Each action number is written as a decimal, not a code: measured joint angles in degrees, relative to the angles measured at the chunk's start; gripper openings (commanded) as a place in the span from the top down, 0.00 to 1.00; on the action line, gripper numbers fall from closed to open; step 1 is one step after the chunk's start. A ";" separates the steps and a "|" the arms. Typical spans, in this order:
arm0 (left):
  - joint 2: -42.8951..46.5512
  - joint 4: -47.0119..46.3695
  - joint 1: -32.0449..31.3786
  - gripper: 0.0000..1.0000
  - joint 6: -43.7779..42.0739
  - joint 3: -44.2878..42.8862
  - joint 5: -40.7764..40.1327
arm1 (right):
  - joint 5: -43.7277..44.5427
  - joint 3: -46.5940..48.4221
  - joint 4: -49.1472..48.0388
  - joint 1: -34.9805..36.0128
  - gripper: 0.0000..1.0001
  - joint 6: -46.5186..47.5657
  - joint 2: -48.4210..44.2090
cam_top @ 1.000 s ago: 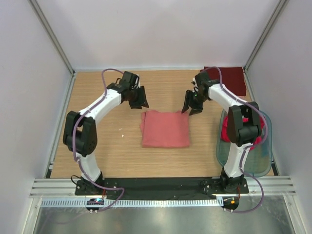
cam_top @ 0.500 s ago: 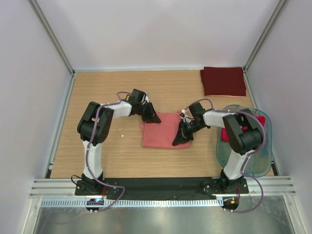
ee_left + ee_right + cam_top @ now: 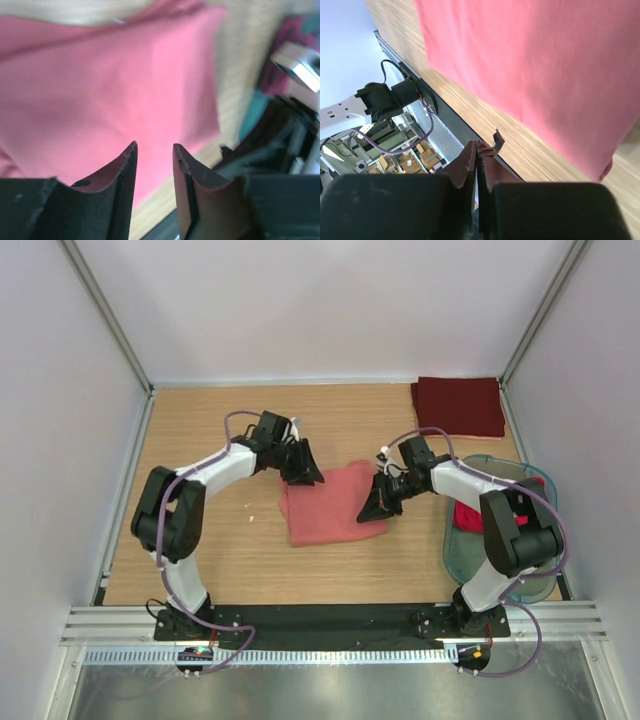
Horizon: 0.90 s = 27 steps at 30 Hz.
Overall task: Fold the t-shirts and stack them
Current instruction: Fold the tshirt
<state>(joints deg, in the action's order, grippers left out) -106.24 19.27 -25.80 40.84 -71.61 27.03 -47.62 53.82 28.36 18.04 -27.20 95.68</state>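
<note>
A salmon-pink t-shirt (image 3: 328, 508) lies folded in the middle of the table, its outline skewed and its far edge slanting. My left gripper (image 3: 309, 477) is at the shirt's far left corner; in the left wrist view its jaws (image 3: 154, 145) stand apart, and only pink cloth (image 3: 125, 90) and wood show through the gap. At the shirt's right edge is my right gripper (image 3: 369, 511). Its jaws (image 3: 479, 144) are pressed together with no cloth between them, and the pink shirt (image 3: 530, 70) lies beyond the tips. A folded dark maroon t-shirt (image 3: 459, 406) lies at the back right corner.
A translucent greenish tub (image 3: 470, 560) stands at the right, partly under my right arm, with bright red cloth (image 3: 466, 513) inside. A small white speck (image 3: 250, 519) lies on the wood left of the shirt. Grey walls enclose the table on three sides.
Both grippers moved toward the near side of the table. The right jaws closed. The shirt went from a neat rectangle to a skewed shape, shifted slightly left.
</note>
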 measured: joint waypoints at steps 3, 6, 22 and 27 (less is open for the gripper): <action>5.97 -1.33 -2.49 0.70 1.27 3.02 1.05 | 0.22 -2.82 -0.48 -0.98 0.93 0.04 -2.75; 9.16 -4.28 -5.29 0.74 2.82 9.07 2.16 | 1.36 -6.54 -0.94 -2.73 0.93 0.07 -1.16; 10.08 -10.67 -5.46 0.75 4.11 27.63 5.11 | 5.49 -6.95 2.08 -5.49 0.88 0.44 1.33; 13.84 -4.96 -5.66 0.53 1.70 25.83 2.86 | 8.13 0.94 5.44 -5.53 0.54 0.94 -3.17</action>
<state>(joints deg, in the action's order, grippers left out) -92.40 14.31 -31.46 42.54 -45.78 29.89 -39.48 54.76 33.80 12.51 -26.26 92.51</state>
